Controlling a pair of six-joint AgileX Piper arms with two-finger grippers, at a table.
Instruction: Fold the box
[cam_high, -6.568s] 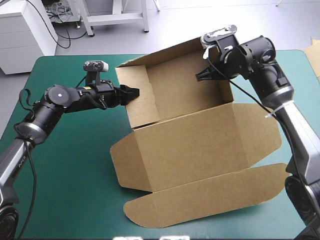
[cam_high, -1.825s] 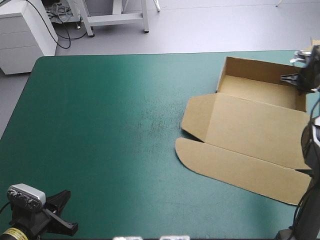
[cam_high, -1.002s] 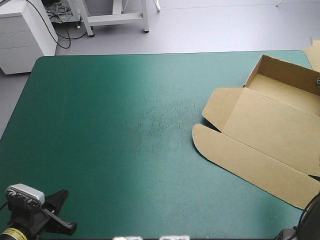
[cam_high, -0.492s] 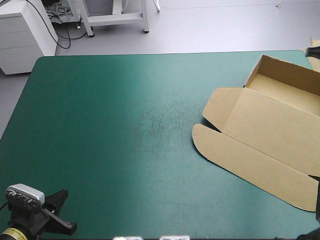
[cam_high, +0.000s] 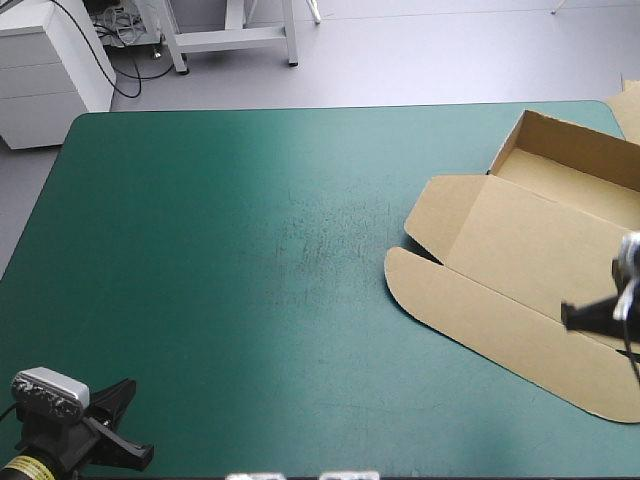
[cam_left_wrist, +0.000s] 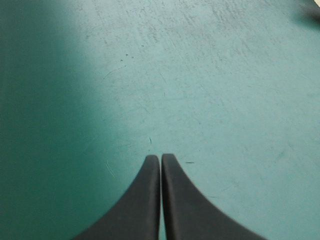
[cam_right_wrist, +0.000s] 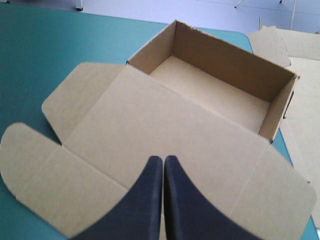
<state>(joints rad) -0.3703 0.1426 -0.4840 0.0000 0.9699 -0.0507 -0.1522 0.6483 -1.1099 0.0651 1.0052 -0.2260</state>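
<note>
Two shut, empty pincers are being held: left pincer (cam_left_wrist: 160, 157) over bare surface (cam_high: 250, 250), right pincer (cam_right_wrist: 163, 160) over the brown box (cam_high: 530, 240), an open tray by the right edge. Folding looks done; parking is being asked next.

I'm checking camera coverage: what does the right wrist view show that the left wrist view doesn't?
Only the right wrist view clearly shows the box, an open tray with its lid flat, the shut right gripper over that lid, and spare board beyond. Only the left shows the shut left gripper. Both show the teal-green cover.
</note>
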